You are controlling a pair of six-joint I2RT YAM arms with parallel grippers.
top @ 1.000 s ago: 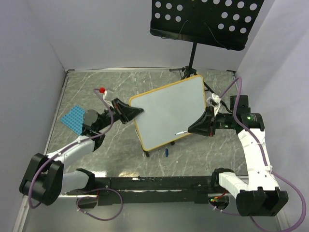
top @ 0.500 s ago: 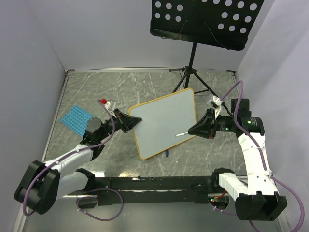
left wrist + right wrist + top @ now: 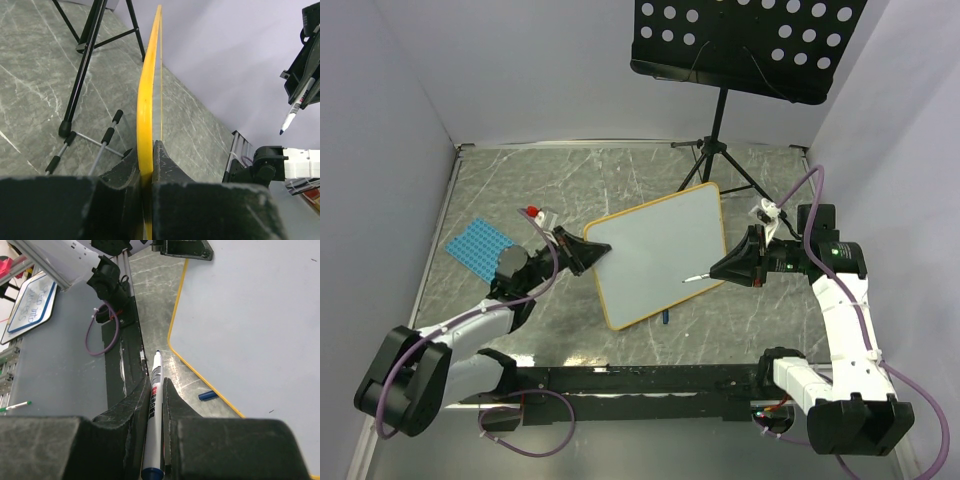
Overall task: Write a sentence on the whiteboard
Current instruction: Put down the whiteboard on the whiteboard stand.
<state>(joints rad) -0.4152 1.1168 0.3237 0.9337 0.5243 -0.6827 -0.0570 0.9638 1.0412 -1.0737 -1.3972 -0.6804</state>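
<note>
Grey marbled table (image 3: 520, 180) fills a pale-walled cell, with a black music stand (image 3: 750, 40) at the back. At the left, the left gripper (image 3: 598, 250) is clamped on the orange-yellow rim of the whiteboard (image 3: 655, 250). In the left wrist view the two fingers pinch that rim with no gap showing.

The board is held up off the table. From above, its long axis runs away from the left gripper toward the upper right. No sentence shows on its white face. A small blue cap (image 3: 665, 317) lies on the table just beside the board's lower edge.

Further right is the marker (image 3: 696, 276), gripped along its barrel by the closed right gripper (image 3: 712, 270). The right wrist view shows the fingers pressed to both sides of the barrel.

The marker's long axis lies roughly left to right, with the tip pointing left over the board's lower right part. The left wrist view, which sees the board edge-on, shows the tip hanging clear of the face, not touching it.

The writing surface therefore lies below the marker, not straight ahead of the tip. By my reading, the next move is to bring the tip and the board's face together, across the marker's own axis. The right arm is the nearer one to make it, while the left arm steadies the board.
</note>
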